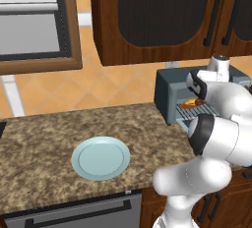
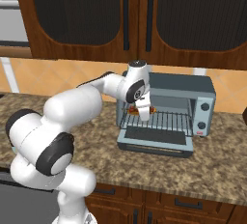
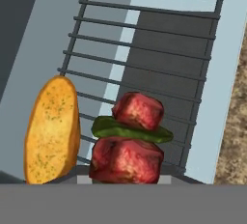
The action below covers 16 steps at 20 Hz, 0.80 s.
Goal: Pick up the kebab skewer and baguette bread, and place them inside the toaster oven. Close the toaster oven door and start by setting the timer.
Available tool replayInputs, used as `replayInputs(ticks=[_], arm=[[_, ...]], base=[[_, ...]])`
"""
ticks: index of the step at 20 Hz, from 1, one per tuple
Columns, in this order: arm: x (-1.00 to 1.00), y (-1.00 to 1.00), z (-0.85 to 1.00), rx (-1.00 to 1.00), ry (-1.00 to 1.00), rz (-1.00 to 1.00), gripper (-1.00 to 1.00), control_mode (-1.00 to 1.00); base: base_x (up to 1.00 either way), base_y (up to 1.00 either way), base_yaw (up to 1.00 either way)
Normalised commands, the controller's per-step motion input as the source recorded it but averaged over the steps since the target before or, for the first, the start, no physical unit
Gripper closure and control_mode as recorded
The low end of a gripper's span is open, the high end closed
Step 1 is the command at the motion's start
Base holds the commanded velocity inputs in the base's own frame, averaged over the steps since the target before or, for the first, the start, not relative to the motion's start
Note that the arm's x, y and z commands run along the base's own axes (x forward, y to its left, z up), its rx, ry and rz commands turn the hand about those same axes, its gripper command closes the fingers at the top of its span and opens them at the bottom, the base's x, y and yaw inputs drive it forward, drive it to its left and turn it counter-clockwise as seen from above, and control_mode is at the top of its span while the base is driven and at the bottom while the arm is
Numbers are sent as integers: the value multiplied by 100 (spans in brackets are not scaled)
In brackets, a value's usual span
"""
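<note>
Two food items: I see both at the oven's wire rack, at the lower left of my hand view.
Plate (image 1: pixel 101 157): pale blue, lower centre-left of my left base view, on the speckled counter (image 1: pixel 44 138), well apart from the oven.
Baguette bread (image 3: pixel 52 130): far left of the hand view, lying on the rack bars; in the left base view it shows as an orange spot (image 1: pixel 187 104) inside the oven mouth.
Kebab skewer (image 3: pixel 128 141): just right of the bread in the hand view, red chunks with a green slice between them, close to the camera; I read it as a reddish bit at the hand (image 2: pixel 144 111) in the right base view.
Gripper (image 2: pixel 144 113): centre of the right base view, at the left end of the rack; I cannot tell whether its fingers are clamped or released.
Toaster oven (image 2: pixel 202 92): centre-right of the right base view, under the dark wooden cabinets (image 2: pixel 193 15).
Toaster oven door (image 2: pixel 155 140): dropped down flat in front of the rack.
</note>
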Motion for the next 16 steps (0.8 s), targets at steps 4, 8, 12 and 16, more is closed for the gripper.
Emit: replayInputs(ticks=[4,8,12,16], arm=[[18,0,-6,0,5,1,100,-100],[21,0,-16,0,3,1,100,-100],[30,0,-16,0,1,0,100,-100],[26,0,-5,0,5,0,-100,-100]], base=[[0,0,0],[0,0,0],[0,0,0],[0,0,0]])
